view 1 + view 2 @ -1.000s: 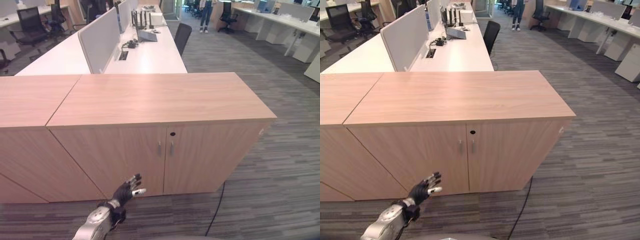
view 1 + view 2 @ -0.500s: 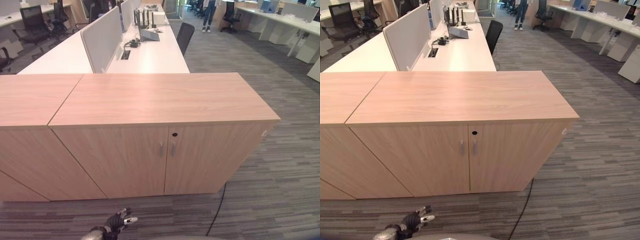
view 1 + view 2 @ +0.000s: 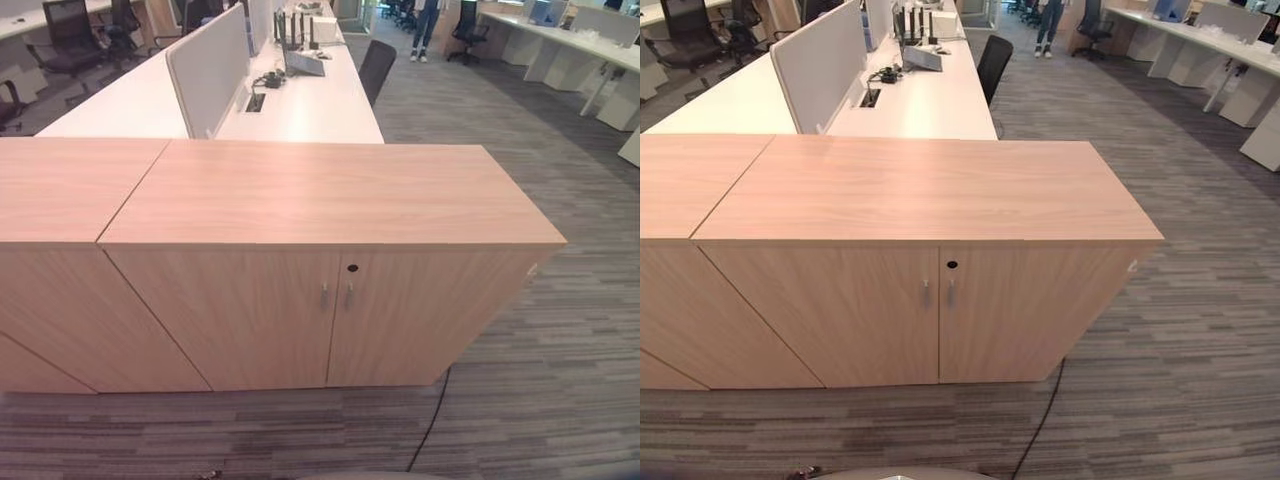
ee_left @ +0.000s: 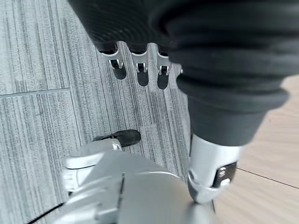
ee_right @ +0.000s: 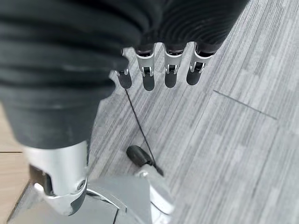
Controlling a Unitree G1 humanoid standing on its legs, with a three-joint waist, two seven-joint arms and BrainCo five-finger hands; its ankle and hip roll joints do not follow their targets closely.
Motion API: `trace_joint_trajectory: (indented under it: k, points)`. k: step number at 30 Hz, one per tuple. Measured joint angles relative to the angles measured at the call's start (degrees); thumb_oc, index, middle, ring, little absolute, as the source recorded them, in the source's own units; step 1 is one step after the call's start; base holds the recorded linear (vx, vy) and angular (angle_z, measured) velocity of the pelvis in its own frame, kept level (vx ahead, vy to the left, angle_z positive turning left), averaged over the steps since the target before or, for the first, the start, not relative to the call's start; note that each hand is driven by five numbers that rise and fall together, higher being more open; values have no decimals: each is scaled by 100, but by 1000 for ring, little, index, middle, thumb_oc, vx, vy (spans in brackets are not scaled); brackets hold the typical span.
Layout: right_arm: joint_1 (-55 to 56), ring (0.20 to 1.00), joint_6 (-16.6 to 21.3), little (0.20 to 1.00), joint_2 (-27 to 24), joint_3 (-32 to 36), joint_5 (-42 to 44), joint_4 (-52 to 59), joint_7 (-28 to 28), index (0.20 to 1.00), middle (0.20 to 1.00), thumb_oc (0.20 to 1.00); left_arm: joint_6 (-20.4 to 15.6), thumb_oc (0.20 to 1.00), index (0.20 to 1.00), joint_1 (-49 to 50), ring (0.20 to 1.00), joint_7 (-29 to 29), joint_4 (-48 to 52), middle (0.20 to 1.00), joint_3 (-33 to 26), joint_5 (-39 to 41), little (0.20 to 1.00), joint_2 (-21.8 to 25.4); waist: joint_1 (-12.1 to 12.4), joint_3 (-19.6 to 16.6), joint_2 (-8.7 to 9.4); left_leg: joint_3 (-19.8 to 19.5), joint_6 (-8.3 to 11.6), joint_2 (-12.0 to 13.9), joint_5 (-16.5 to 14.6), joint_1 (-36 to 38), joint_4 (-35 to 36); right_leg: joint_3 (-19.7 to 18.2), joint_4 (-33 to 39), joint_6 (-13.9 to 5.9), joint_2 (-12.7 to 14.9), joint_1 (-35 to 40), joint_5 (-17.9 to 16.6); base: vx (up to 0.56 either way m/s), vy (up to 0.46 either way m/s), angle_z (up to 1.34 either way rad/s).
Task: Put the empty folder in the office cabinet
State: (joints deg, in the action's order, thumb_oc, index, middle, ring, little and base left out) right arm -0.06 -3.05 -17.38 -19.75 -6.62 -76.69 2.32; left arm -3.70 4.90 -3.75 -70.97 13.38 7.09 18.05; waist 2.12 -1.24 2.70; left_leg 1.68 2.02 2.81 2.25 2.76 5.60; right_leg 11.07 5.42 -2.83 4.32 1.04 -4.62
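The office cabinet point(image 3: 330, 190) of light wood stands in front of me with both doors shut. Two small metal handles point(image 3: 335, 296) sit side by side at the seam between the doors, under a dark keyhole point(image 3: 352, 268). Its top is bare. My left hand point(image 4: 141, 70) hangs over the grey carpet with straight fingers and holds nothing. My right hand point(image 5: 170, 70) hangs the same way over the carpet, fingers straight and empty.
A matching cabinet point(image 3: 60, 190) joins on the left. Behind them are white desks point(image 3: 300, 105) with a grey divider point(image 3: 210, 65) and a black chair point(image 3: 375, 65). A person point(image 3: 428, 20) stands far back. Grey carpet point(image 3: 560, 380) stretches to the right.
My left hand, which was raised toward the left door, has dropped down to the bottom edge of the eye views. The camera has shifted a little.
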Motion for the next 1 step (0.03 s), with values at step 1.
trace_joint_trajectory:
  k: [1]
  points:
    - [6, 1000, 9, 1000, 7, 0, 0, 24, 1, 1000, 1000, 1000, -5, 1000, 1000, -7, 1000, 14, 4, 1000, -8, -91, 1000, 0, 0, 8, -8, 1, -3, -3, -1, 5, 4, -1, 0, 0, 1, 5, 0, 0, 0, 0]
